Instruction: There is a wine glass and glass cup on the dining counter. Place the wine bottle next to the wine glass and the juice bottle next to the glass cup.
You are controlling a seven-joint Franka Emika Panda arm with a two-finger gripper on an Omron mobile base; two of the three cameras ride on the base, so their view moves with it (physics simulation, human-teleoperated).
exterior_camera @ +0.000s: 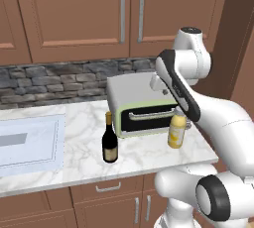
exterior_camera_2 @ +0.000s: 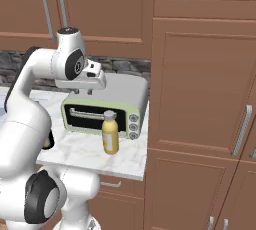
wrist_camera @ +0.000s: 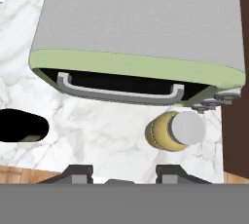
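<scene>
the tool (wrist_camera: 124,170) hangs above the front edge of the marble desk (exterior_camera: 74,147), pointing down; its two dark fingertips (wrist_camera: 78,171) stand wide apart with nothing between them. in the right base view the hand (exterior_camera_2: 85,81) sits over the top of the toaster oven (exterior_camera_2: 107,106), well above the bottles.

the juice bottle (exterior_camera: 176,130), stubby and yellow with a grey cap, stands upright on the desk just in front of the toaster oven's right end, near its knobs (exterior_camera_2: 133,122). from the hand view the juice bottle (wrist_camera: 176,130) is seen from above, slightly right of the gap between the fingertips and clear of them. in the right base view the juice bottle (exterior_camera_2: 110,135) stands close to the desk's right edge.

the wine bottle (exterior_camera: 109,140), dark with a gold top and tan label, stands upright on the desk to the left of the toaster oven's (exterior_camera: 141,104) front left corner, near it and well apart from the juice bottle. a black patch at the left of the hand view may be the wine bottle, though i cannot tell for sure.

a pale sink panel (exterior_camera: 30,142) lies in the desk left of the wine bottle. a stone backsplash (exterior_camera: 54,81) and brown cabinets (exterior_camera: 79,9) rise behind.
</scene>
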